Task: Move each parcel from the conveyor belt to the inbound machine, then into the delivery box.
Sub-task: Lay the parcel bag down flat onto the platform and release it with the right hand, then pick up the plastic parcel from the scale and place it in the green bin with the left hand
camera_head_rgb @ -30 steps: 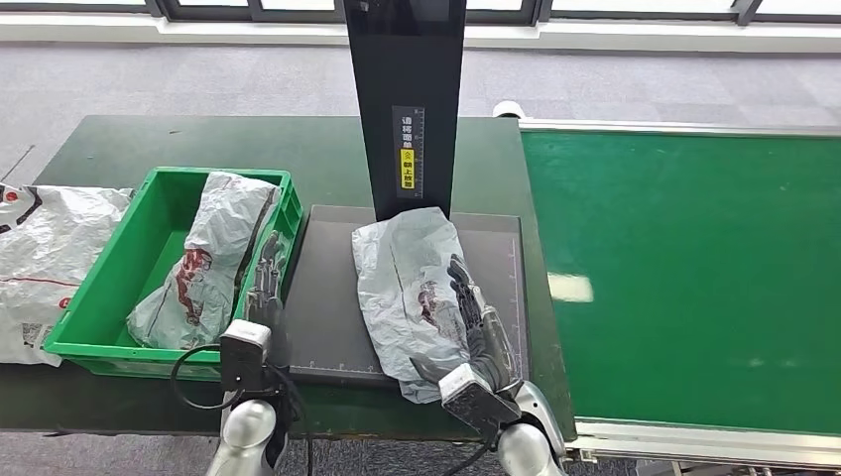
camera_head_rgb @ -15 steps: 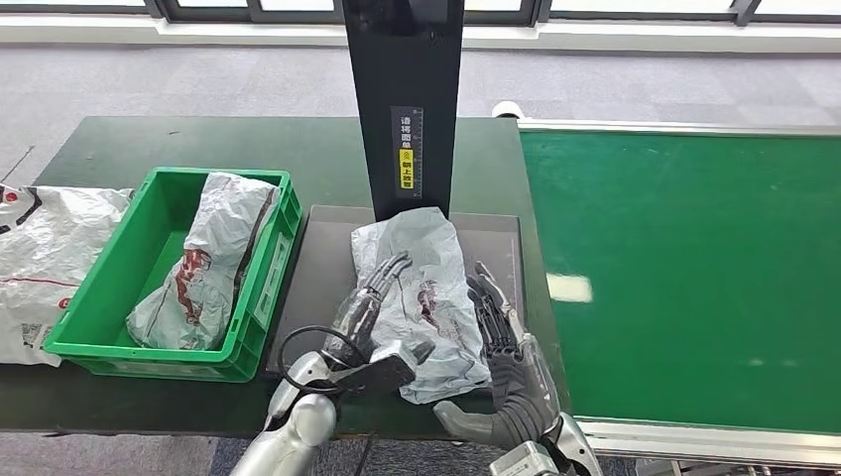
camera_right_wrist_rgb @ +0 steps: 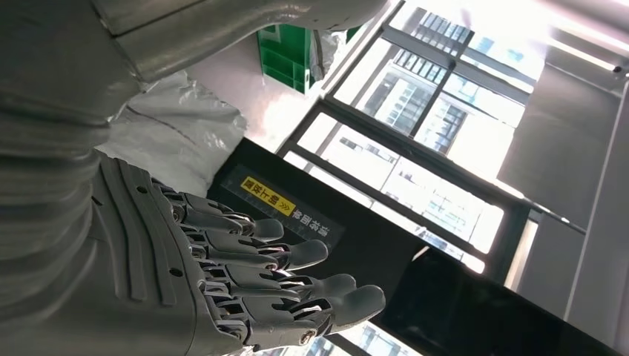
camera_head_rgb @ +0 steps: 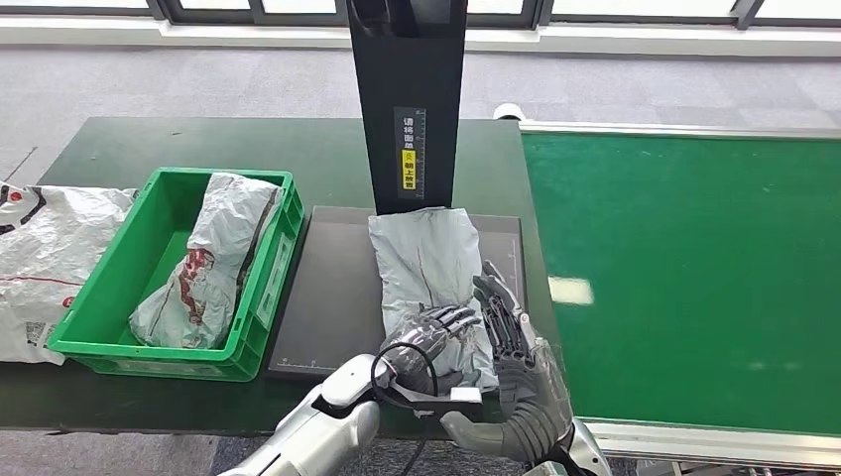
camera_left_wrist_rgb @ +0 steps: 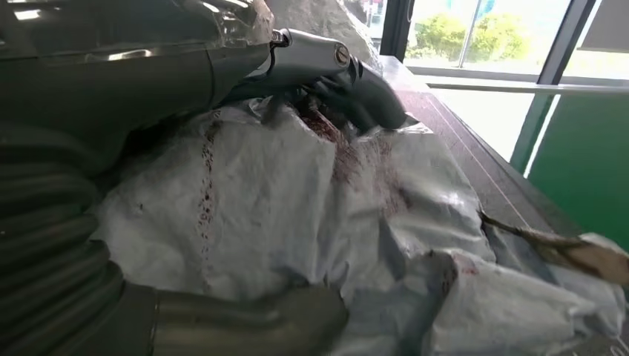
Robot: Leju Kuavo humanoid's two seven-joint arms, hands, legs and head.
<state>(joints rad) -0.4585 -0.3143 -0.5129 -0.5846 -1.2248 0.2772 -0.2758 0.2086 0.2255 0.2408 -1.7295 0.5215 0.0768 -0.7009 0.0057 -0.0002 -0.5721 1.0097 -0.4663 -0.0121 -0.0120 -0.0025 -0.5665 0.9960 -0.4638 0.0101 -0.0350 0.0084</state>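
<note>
The head view shows the dark green tabletop (camera_head_rgb: 119,139), the green conveyor belt (camera_head_rgb: 694,268) and the green plastic crate (camera_head_rgb: 99,307). The crumpled grey plastic parcel (camera_head_rgb: 426,268) lies on the black scanner platform (camera_head_rgb: 332,297). The left robot hand (camera_head_rgb: 426,337) grasps its near end; the right robot hand (camera_head_rgb: 511,342) stands released just beside it.

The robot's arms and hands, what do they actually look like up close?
Both arms are smooth silver metal. The left hand and right hand are dark grey, with slim jointed fingers and a thick grey thumb. A grey ribbed cover sits behind each hand, and a black cable loops at the left wrist beside a small pale camera block.
</note>
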